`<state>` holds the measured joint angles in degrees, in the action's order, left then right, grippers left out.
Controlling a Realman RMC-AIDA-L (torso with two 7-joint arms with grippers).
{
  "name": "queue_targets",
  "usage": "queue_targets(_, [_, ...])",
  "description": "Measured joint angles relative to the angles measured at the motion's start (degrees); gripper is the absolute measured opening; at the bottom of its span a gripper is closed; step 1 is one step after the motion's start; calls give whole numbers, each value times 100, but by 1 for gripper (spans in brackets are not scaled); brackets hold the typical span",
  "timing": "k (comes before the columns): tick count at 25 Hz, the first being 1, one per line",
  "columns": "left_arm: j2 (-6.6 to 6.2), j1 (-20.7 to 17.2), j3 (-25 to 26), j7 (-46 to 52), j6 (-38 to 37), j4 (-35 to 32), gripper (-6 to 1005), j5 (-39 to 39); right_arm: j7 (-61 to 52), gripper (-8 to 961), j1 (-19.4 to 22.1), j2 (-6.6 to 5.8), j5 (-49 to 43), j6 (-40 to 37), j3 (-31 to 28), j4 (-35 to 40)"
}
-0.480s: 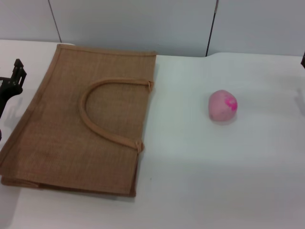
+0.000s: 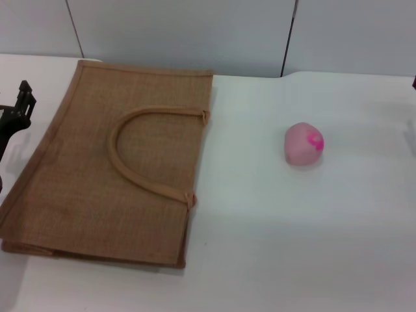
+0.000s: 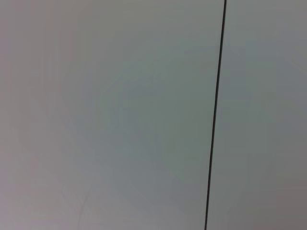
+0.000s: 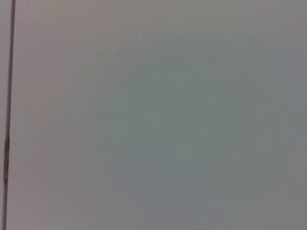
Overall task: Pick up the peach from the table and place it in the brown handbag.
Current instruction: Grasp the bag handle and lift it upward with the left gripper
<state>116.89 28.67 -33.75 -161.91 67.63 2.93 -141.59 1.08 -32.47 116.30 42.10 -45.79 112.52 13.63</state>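
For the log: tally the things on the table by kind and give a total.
Bag: 1
Peach: 1
Total: 2, both on the table

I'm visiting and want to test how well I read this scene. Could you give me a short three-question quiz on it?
1. True or false: the peach is already inside the brown handbag.
2. How is the handbag placed on the table? A) standing upright B) lying flat C) hanging off the edge
3. Fill in: the left gripper sits at the table's far ____ edge, beside the handbag.

Key: 1 false, it lies on the table apart from the bag; 2 B; 3 left.
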Motion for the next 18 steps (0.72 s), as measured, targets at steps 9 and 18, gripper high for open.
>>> queue_targets(9, [0, 14, 0, 10, -154, 7, 631, 0, 2, 788, -54, -11, -1, 143, -26, -1])
queue_targets(18, [0, 25, -26, 194, -127, 6, 625, 45, 4, 789, -103, -18, -6, 215, -31, -59])
